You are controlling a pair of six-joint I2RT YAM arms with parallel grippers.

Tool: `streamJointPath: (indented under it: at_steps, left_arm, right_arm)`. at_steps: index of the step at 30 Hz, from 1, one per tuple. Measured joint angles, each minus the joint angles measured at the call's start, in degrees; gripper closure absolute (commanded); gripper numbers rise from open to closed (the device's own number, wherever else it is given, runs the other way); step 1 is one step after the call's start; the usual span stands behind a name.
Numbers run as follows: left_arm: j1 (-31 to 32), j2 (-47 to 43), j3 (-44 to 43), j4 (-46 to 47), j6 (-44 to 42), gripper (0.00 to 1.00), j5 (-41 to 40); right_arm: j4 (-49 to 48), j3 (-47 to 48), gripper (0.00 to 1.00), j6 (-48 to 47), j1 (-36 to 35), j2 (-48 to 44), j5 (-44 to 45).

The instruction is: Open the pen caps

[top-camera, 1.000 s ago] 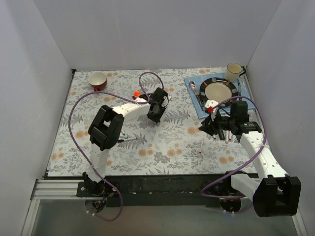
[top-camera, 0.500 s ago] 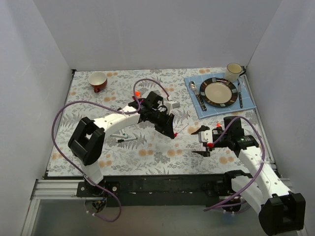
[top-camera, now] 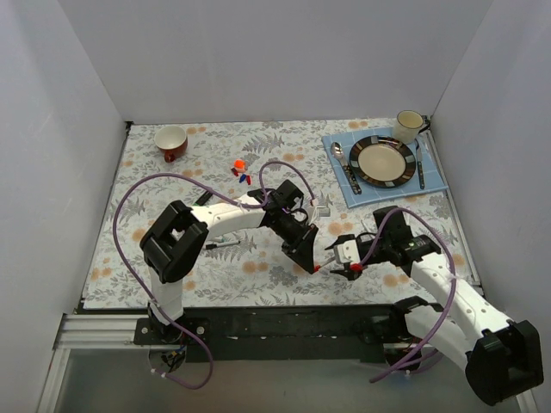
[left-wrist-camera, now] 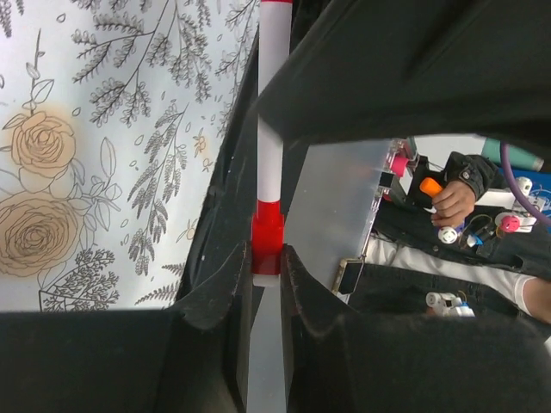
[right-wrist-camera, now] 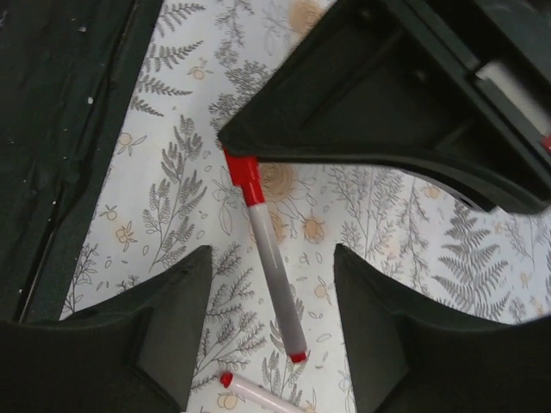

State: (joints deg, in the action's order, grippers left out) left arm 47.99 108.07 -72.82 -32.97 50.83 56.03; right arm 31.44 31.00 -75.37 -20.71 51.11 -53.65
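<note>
the pen (left-wrist-camera: 274, 129) has a plain white barrel with a red band, and any print on it is too small for me to read. the left gripper (left-wrist-camera: 267, 258) is clamped tight on this pen, with its two fingers pressing right at the red band. seen from above, the left gripper (top-camera: 303, 249) is over the front middle of the flowered table (top-camera: 129, 258). the pen points from it toward the right gripper (top-camera: 343, 255).

the right gripper (right-wrist-camera: 271, 255) is spread wide and grasps nothing. the barrel of the pen (right-wrist-camera: 280, 297) lies in the gap between its fingers, apart from both. both ends of the pen are red, and i cannot say for sure which one is the cap.

a second pen (right-wrist-camera: 258, 393) lies on the table just below. the loose caps (top-camera: 240, 170), orange, red and blue, sit farther back behind the left arm.
</note>
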Motion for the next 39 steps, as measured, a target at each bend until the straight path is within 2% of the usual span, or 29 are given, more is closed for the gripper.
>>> streamJointPath:
  at_steps: [2, 3, 5, 7, 8, 12, 13, 14, 16, 17, 20, 23, 25, 26, 28, 31, 33, 39]
  left_arm:
    - [0.2, 0.0, -0.4, 0.0, 0.2, 1.00, 0.4]
    - [0.2, 0.0, -0.6, 0.0, 0.3, 1.00, 0.6]
    - [0.2, 0.1, -0.7, 0.0, 0.3, 1.00, 0.8]
    - [0.2, 0.3, -0.8, -0.3, 0.4, 1.00, 0.8]
    - [0.2, 0.6, -0.8, -0.5, 0.4, 1.00, 0.8]
    - [0.2, 0.9, -0.8, -1.0, 0.3, 0.98, 1.0]
    - [0.2, 1.0, -0.8, -1.0, 0.4, 0.92, 1.0]
    - [0.2, 1.0, -0.8, -1.0, 0.4, 0.77, 1.0]
    - [0.2, 1.0, -0.7, -0.8, 0.9, 0.62, 0.6]
    - [0.2, 1.0, -0.7, -0.4, 1.3, 0.51, -0.2]
    - [0.0, -1.0, 1.0, 3.7, 3.9, 0.39, -3.2]
    - [-1.2, -7.9, 7.1, 11.1, 8.0, 0.37, -7.4]
    - [-2.2, -15.3, 14.2, 19.5, 12.3, 0.28, -12.0]
    - [-2.5, -18.0, 16.8, 23.3, 14.0, 0.27, -13.5]
    - [-2.9, -24.5, 24.9, 35.3, 19.4, 0.14, -19.7]
    - [-2.4, -29.7, 35.4, 51.4, 26.9, 0.13, -27.8]
    - [-1.5, -30.0, 39.4, 59.0, 31.3, 0.13, -33.2]
    - [2.3, -27.0, 41.4, 73.4, 41.7, 0.18, -48.4]
  right_arm:
    - [-0.1, -0.2, 0.48, 0.0, -3.0, 0.9, 1.8]
    - [-0.2, -0.2, 0.59, 0.0, -4.7, 1.5, 2.9]
    - [-0.4, -0.3, 0.70, -0.2, -6.6, 2.4, 4.2]
    - [-0.9, -0.5, 0.93, -0.1, -8.0, 3.2, 5.7]
    - [-1.4, -0.5, 0.99, -0.3, -8.4, 3.4, 6.3]
    - [-1.4, -0.6, 0.99, -0.1, -9.8, 3.4, 7.8]
    - [-1.5, -0.6, 0.99, -0.1, -9.9, 3.4, 8.1]
    - [-1.5, -0.6, 0.99, -0.1, -10.1, 3.4, 8.3]
    - [-1.6, -0.6, 0.99, 0.1, -10.2, 3.3, 8.6]
    - [-1.6, -0.6, 0.99, 0.4, -10.2, 3.3, 8.8]
    - [-2.1, -0.6, 0.99, 2.6, -10.2, 3.3, 9.8]
    - [-3.2, -0.5, 0.99, 5.7, -10.0, 3.3, 10.3]
    - [-4.1, -0.3, 0.99, 8.7, -9.3, 3.3, 10.1]
    - [-4.7, -0.2, 0.99, 10.6, -8.9, 3.3, 10.1]
    - [-6.0, 0.3, 0.99, 14.3, -7.8, 3.3, 9.9]
    - [-9.9, 0.7, 0.99, 21.9, -6.3, 3.1, 9.8]
    - [-13.1, 0.7, 0.99, 27.8, -5.7, 2.8, 10.1]
    - [-22.2, 0.7, 0.99, 42.6, -5.3, 2.8, 12.6]
